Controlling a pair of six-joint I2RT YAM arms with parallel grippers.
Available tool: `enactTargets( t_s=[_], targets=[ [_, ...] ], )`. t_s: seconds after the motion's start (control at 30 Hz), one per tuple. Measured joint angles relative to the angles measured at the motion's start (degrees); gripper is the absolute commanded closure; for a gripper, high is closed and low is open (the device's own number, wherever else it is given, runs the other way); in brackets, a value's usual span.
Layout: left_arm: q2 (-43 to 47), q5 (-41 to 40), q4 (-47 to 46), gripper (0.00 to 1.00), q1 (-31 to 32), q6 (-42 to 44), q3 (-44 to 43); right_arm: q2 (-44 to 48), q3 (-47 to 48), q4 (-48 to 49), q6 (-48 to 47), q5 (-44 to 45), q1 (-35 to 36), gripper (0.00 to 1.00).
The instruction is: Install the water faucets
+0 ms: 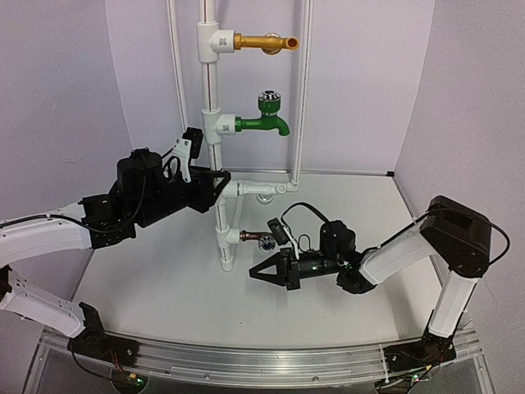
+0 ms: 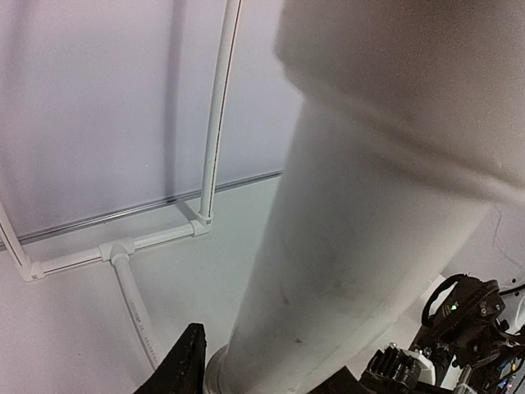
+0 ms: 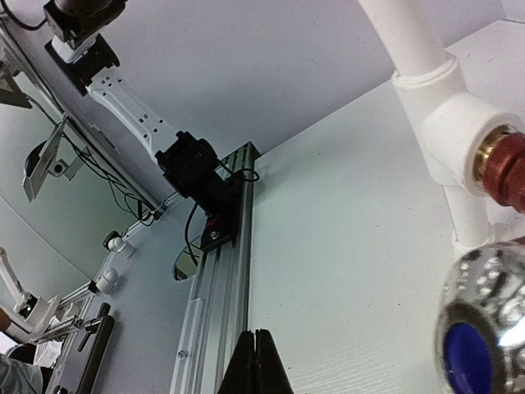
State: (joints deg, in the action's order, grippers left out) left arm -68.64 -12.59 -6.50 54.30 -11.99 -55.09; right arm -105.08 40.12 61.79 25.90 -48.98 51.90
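Note:
The small dark brown faucet (image 1: pixel 251 238) with its round silver knob (image 1: pixel 267 242) sticks out to the right from the lowest tee of the upright white pipe (image 1: pixel 212 90). In the right wrist view its copper threaded end (image 3: pixel 510 168) sits in the tee and the knob (image 3: pixel 486 324) shows a blue centre. My right gripper (image 1: pixel 254 274) is shut and empty, low over the table just right of the pipe's foot and below the faucet; its fingertips (image 3: pixel 257 353) are pressed together. My left gripper (image 1: pixel 218 182) is closed around the white pipe (image 2: pixel 353 246) above the faucet.
A green faucet (image 1: pixel 264 123) and a long gold faucet (image 1: pixel 264 41) are mounted higher on the same pipe. A thin white pipe frame (image 2: pixel 123 246) lies on the table behind. The aluminium rail (image 3: pixel 217 304) runs along the near table edge.

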Motion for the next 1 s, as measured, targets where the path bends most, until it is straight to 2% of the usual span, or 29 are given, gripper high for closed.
enactTargets(
  t_s=[0.17,0.43,0.57,0.8,1.0],
  targets=[
    [0.0,0.01,-0.01,1.0,0.0,0.0,0.0,0.89,0.0,0.36,-0.82,0.54,-0.41,1.0],
    [0.0,0.01,-0.01,1.0,0.0,0.0,0.0,4.68,0.0,0.23,-4.52,6.59,-0.55,1.0],
    [0.0,0.01,-0.01,1.0,0.0,0.0,0.0,6.21,-0.06,-0.61,-7.63,6.24,-0.61,1.0],
    [0.0,0.04,-0.01,1.0,-0.01,-0.02,0.0,9.1,-1.11,-8.63,-16.11,1.96,-0.05,1.0],
    [0.06,0.19,0.01,1.0,-0.07,-0.02,0.01,7.39,-0.94,-15.74,-20.95,3.71,0.3,1.0]
  ],
)
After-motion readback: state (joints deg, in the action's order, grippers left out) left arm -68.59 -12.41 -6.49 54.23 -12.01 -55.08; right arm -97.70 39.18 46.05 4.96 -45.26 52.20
